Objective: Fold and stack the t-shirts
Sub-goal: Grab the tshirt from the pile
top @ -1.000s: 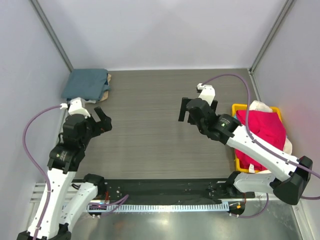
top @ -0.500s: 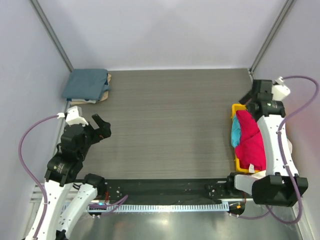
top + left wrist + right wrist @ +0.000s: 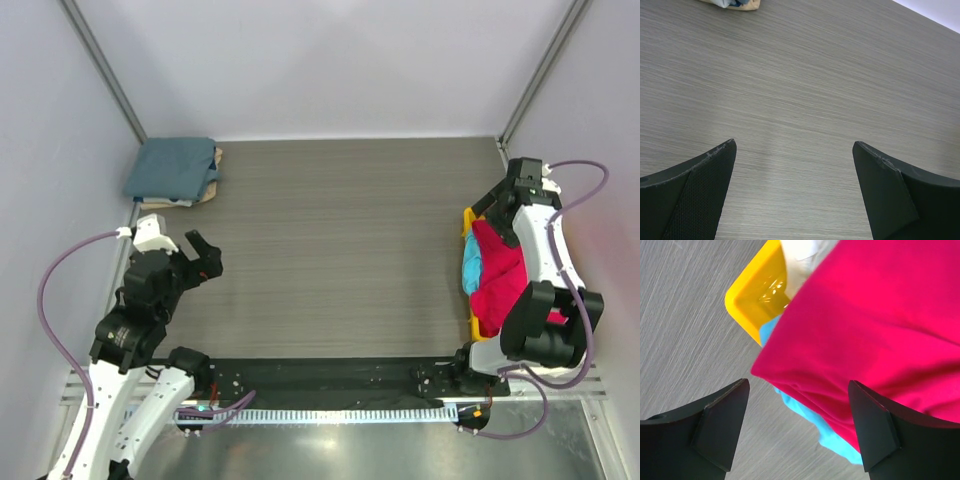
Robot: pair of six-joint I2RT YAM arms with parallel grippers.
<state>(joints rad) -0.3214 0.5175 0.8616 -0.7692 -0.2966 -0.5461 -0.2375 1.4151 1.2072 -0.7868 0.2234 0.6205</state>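
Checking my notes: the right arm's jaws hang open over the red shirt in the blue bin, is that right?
Not quite: the bin is yellow, as the right wrist view shows. The right arm's jaws do hang open over the red shirt in it.

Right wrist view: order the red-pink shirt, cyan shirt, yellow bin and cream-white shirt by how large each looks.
1. red-pink shirt, by far the largest.
2. yellow bin and cyan shirt: the visible parts look about alike, so they are not ranked.
3. cream-white shirt, smallest; only a scrap shows.
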